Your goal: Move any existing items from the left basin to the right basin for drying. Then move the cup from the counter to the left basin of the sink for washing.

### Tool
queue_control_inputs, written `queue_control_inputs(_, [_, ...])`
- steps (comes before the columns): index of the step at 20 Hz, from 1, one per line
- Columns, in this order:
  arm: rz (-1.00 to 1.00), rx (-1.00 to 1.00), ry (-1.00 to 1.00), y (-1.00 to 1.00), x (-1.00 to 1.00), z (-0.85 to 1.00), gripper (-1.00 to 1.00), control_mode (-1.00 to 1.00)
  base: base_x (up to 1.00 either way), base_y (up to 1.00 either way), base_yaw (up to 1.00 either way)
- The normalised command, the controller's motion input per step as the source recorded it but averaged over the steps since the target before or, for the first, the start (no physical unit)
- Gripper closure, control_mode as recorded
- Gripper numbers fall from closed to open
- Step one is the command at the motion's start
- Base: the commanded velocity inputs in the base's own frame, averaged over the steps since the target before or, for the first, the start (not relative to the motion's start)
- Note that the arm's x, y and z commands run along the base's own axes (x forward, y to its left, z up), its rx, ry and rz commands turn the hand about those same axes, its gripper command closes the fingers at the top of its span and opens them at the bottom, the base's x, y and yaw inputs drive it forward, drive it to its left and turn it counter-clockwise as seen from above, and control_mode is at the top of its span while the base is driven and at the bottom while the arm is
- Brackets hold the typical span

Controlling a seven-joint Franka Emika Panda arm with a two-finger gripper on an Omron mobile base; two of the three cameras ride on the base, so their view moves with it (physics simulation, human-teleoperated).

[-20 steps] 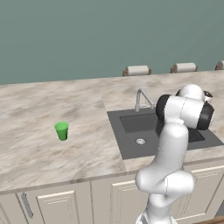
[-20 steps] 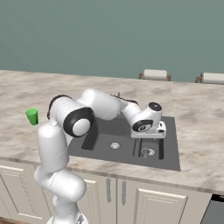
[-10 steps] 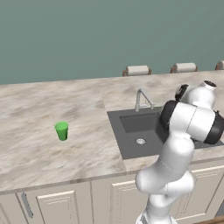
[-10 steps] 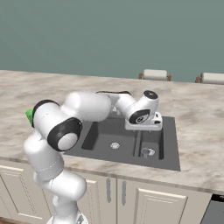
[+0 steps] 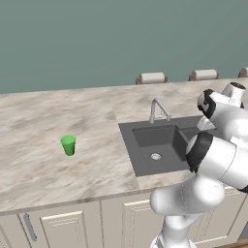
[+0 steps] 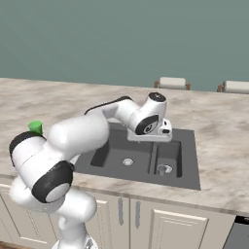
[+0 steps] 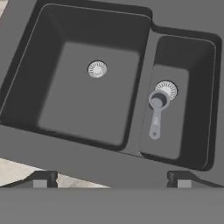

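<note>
Claw open wide above sink. Small silvery loop item lies in right basin. Cup on counter looks light, stiff, slick; grip mid-wall.

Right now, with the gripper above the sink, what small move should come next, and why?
Probably swing the open gripper away from the sink toward the green cup. The small silvery item already lies in the right basin, the left basin holds nothing loose, and the cup stands untouched on the counter.
</note>
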Motion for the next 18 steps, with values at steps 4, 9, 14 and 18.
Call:
queue_control_inputs(4, [0.00,-0.02,0.00,0.50,-0.51,0.42,-1.00,-1.00,0.00,0.00,0.00])
queue_control_inputs(9, [0.00,-0.02,0.02,0.59,-0.47,0.37,-1.00,-1.00,0.00,0.00,0.00])
queue_control_inputs(14, [0.00,-0.04,0.08,0.68,-0.35,0.20,-1.00,-1.00,0.00,0.00,0.00])
queue_control_inputs(18, [0.00,-0.04,0.10,0.75,-0.21,0.10,-1.00,-1.00,0.00,0.00,0.00])
